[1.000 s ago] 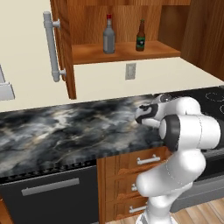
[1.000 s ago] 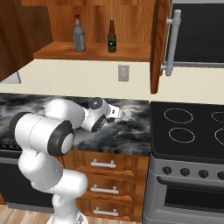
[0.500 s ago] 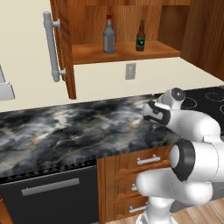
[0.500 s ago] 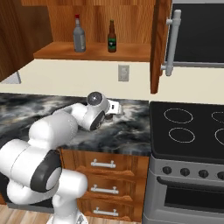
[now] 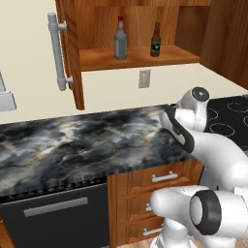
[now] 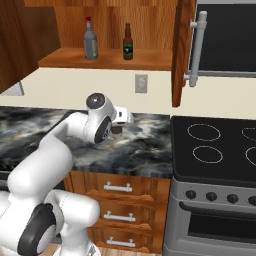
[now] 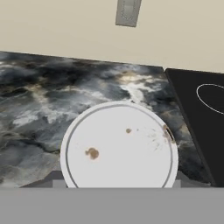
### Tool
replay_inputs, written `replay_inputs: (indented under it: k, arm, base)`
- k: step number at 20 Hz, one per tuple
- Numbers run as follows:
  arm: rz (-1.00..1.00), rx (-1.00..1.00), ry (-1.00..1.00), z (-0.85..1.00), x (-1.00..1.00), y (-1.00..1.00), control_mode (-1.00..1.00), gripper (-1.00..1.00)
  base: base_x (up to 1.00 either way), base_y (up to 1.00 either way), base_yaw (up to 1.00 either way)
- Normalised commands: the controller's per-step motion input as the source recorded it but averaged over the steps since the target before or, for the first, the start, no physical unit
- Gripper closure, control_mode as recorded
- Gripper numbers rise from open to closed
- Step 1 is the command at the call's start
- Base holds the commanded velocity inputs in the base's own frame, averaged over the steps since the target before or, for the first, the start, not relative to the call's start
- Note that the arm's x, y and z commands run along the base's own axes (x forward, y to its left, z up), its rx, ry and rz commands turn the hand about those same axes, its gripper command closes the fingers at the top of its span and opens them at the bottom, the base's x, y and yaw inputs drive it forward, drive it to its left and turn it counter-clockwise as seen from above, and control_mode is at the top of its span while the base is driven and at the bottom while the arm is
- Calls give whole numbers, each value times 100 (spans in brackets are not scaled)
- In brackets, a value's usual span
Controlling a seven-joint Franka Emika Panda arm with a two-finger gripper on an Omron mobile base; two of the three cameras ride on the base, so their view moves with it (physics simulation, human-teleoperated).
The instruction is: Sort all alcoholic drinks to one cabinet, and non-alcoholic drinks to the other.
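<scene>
Cup lid (image 7: 119,146) blocking; counter (image 7: 52,100) around free

Dark marbled countertop (image 5: 72,145) runs along a cream wall (image 6: 100,85); a grey outlet plate (image 5: 144,78) sits on that wall. Reddish-brown drawers (image 6: 117,192) with grey pulls stand below; a black cooktop (image 6: 215,147) lies to the right; a dark dishwasher front (image 5: 53,215) lies to the left.

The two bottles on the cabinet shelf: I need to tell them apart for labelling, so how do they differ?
The grey bottle is clear grey glass with a red cap; the beer bottle is dark brown with a green label. The grey bottle is wider and slightly taller; the beer bottle is slimmer. Both stand upright on the same shelf, apart from each other.
</scene>
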Motion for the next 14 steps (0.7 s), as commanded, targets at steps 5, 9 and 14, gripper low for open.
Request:
replay_inputs:
  k: [5,9,14]
  arm:
    - [1,-1,0,41,-53,9,-100,100]
    - [0,0,0,29,-47,6,-100,100]
    - [0,0,-2,23,-47,12,-100,100]
  base:
    - [0,0,0]
    - [0,0,0]
    - [0,0,0]
